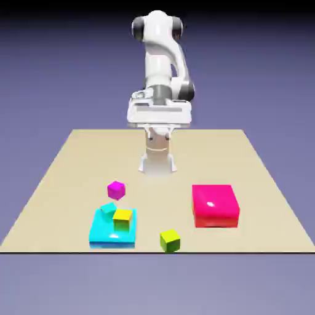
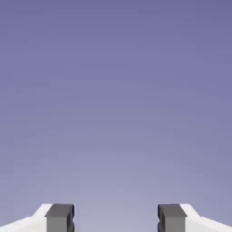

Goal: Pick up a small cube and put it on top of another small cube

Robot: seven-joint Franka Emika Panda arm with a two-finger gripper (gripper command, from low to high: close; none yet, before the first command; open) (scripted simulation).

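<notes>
Exterior view: the small lime cube (image 1: pixel 170 241) sits on the bench (image 1: pixel 203 160) to the left of the big red block (image 1: pixel 215 205), and the end effector (image 2: pixel 116 218), wide apart and empty, must come forward and down to it.

The raised white arm (image 1: pixel 159 55) holds its hand (image 2: pixel 116 218) high, fingertips apart, nothing between them.

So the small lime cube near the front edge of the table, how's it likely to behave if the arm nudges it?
The lime cube would probably slide rather than roll, given its flat faces and sharp edges. It looks about as tall as wide, so tipping seems unlikely. A push toward the close table edge could send it off.
</notes>
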